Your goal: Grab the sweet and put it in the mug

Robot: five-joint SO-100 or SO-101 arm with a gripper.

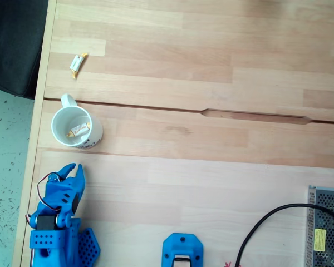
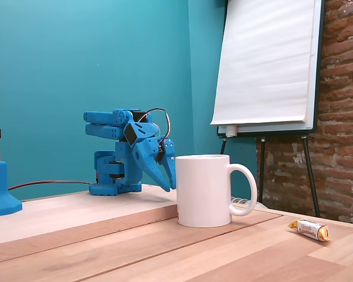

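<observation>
The white mug (image 1: pixel 57 119) stands near the table's left edge in a fixed view, handle pointing away from the arm. One sweet (image 1: pixel 79 130) in a white wrapper with orange-gold ends lies inside it. A second sweet (image 1: pixel 77 63) of the same kind lies on the bare wood beyond the mug, and it shows as a sweet (image 2: pixel 309 229) to the right of the mug (image 2: pixel 203 191) in the side-on fixed view. My blue gripper (image 1: pixel 75 168) rests folded back just short of the mug, shut with nothing in it; from the side the gripper (image 2: pixel 170 185) points down behind the mug.
A blue clamp base (image 1: pixel 182 251), a black cable (image 1: pixel 261 227) and a metal mesh box (image 1: pixel 327 233) sit along the near edge. A routed groove (image 1: pixel 256 116) crosses the wood. A flip chart (image 2: pixel 265 64) and a brick wall stand beyond the table.
</observation>
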